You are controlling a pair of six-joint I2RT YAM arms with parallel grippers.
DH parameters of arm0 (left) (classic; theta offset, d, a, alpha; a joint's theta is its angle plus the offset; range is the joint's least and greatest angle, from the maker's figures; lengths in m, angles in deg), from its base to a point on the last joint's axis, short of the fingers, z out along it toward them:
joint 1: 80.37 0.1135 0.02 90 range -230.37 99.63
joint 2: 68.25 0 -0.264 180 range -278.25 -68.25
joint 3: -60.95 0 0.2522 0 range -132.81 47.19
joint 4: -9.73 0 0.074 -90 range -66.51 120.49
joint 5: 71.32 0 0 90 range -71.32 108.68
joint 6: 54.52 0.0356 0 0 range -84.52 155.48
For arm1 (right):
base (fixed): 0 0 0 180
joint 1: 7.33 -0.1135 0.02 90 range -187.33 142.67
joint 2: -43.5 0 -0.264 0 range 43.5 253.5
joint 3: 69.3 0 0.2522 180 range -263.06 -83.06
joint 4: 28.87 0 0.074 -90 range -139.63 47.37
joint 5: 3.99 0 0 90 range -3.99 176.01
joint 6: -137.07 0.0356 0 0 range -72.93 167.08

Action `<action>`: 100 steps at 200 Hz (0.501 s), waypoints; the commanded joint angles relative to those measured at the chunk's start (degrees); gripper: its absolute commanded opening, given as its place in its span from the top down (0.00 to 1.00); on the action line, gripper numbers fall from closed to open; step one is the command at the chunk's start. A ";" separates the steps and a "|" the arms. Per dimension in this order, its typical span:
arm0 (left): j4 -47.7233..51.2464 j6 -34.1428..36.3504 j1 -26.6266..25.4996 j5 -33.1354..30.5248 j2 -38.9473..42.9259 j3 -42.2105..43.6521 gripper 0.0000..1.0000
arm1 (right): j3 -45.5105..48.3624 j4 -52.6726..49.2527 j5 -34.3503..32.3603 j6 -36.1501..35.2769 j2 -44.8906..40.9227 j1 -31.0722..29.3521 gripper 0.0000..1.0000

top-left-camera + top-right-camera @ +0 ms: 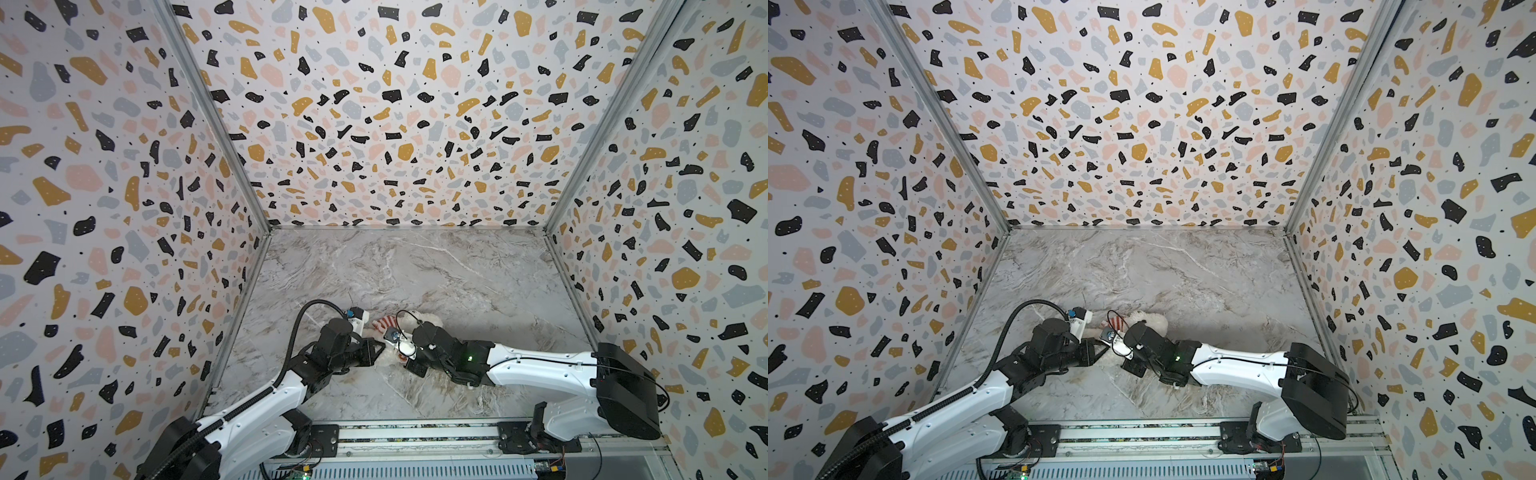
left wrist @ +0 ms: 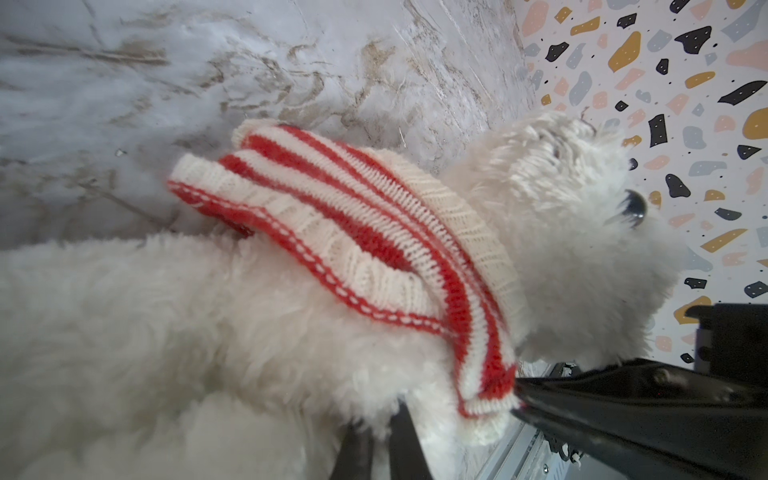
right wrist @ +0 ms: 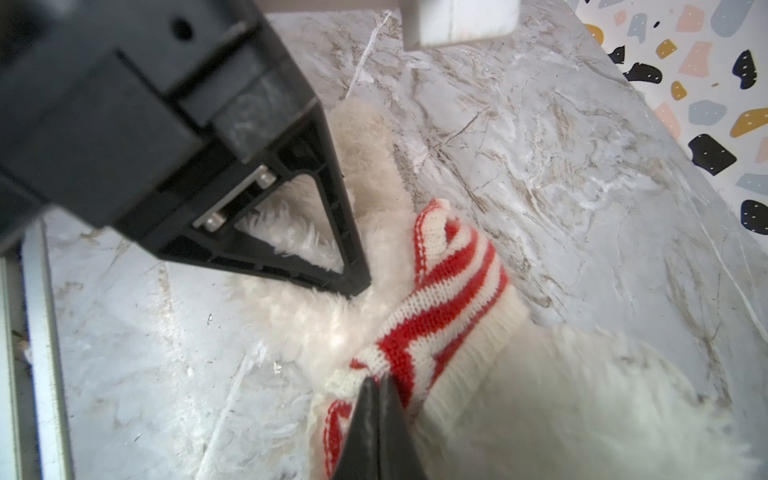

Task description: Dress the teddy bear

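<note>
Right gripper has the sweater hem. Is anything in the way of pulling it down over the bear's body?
Yes. The left gripper is shut on the bear, in the fur right beside the bunched sweater, on the body side of the hem that the right gripper pinches. Nothing else visible blocks it.

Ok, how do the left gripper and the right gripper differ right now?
The right gripper pinches the edge of the sweater, which is bunched at the neck of the teddy bear. The left gripper touches no knit, and its tips are pressed into the bear's fur. The right gripper sits by the head, the left gripper further down the body. Both are shut and close together.
</note>
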 commanded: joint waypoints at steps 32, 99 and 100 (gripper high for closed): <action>3.76 7.52 0.40 1.72 -0.85 -2.95 1.00 | 0.25 -1.96 6.95 7.07 -9.32 4.56 1.00; 2.61 9.03 0.36 8.18 -0.76 -3.23 1.00 | -0.53 -6.56 8.36 10.87 -7.57 12.06 1.00; 2.50 9.00 0.36 8.23 -0.85 -3.18 1.00 | -0.51 -6.57 8.43 10.93 -7.59 12.23 1.00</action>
